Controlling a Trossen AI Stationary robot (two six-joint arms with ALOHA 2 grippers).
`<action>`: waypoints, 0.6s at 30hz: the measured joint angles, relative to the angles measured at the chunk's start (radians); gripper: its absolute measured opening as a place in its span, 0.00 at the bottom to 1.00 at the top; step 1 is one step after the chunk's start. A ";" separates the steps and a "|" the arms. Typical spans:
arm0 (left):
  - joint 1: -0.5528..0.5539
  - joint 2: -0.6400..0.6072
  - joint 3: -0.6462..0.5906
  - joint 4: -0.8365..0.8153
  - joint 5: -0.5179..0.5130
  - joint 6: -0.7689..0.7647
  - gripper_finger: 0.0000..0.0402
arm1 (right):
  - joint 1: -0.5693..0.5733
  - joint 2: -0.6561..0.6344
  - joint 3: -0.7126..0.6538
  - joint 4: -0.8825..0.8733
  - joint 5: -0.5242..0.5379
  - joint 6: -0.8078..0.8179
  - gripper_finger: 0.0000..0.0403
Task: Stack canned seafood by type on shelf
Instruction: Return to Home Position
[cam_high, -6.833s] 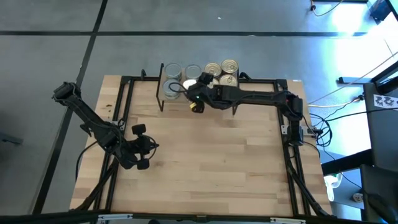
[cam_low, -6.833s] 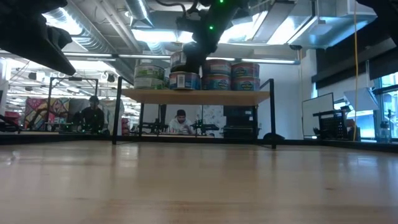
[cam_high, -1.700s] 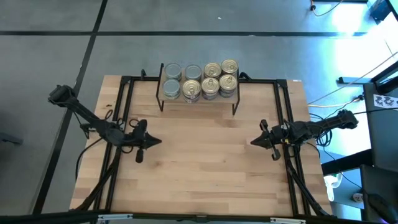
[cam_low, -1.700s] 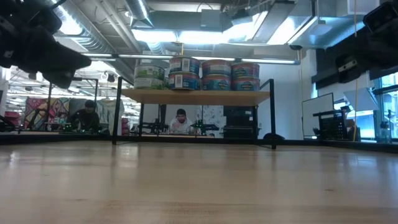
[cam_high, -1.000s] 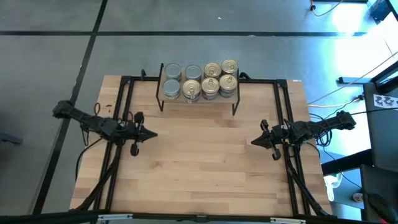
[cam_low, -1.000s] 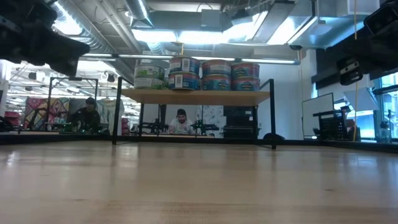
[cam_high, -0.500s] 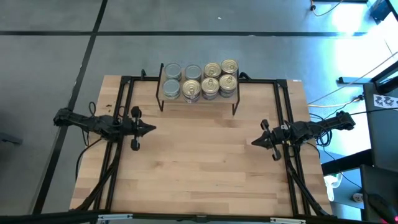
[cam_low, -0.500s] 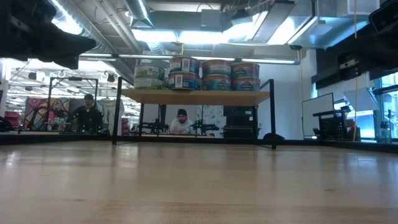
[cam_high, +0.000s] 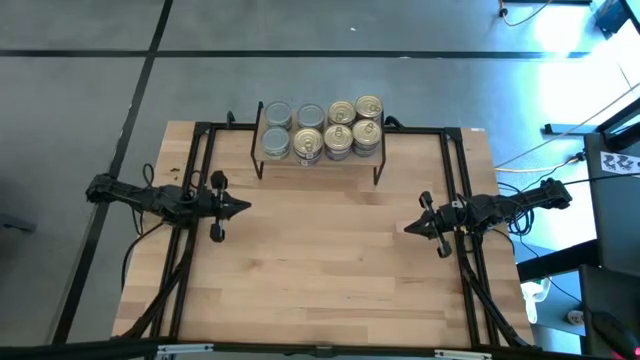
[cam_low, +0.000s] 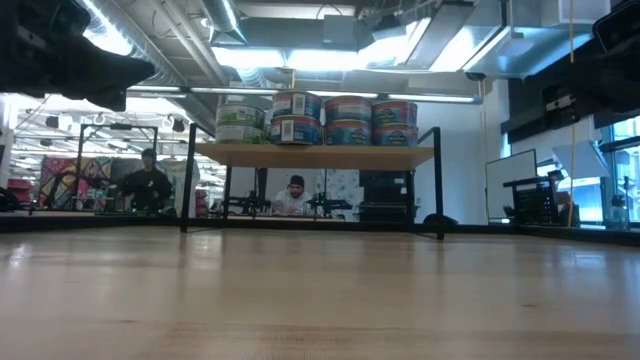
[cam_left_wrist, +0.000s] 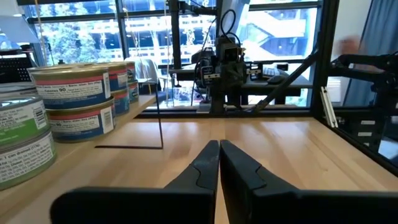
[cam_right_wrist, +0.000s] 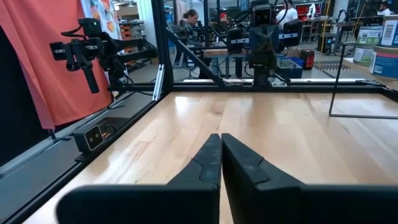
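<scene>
High view: eight top lids are counted on the shelf (cam_low: 315, 155), in two rows of four. The left tool (cam_high: 238, 208) and the right tool (cam_high: 408, 228) are pinched closed over the counter (cam_high: 320, 270), with nothing held.

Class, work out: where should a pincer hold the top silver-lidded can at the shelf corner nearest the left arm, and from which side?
Probably from above, across the round side wall of the can: it stands upright on another, lid exposed, while neighbours crowd two sides on the shelf.
</scene>
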 joint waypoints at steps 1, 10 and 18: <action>0.000 0.000 0.000 0.000 0.000 0.002 0.03 | 0.000 0.000 0.000 0.000 0.000 0.000 0.04; 0.000 0.000 0.000 0.000 0.000 -0.002 0.01 | 0.000 0.000 0.000 0.006 0.000 0.001 0.04; 0.000 0.000 0.000 0.000 0.000 -0.001 0.01 | 0.000 0.000 0.000 0.009 0.000 0.002 0.04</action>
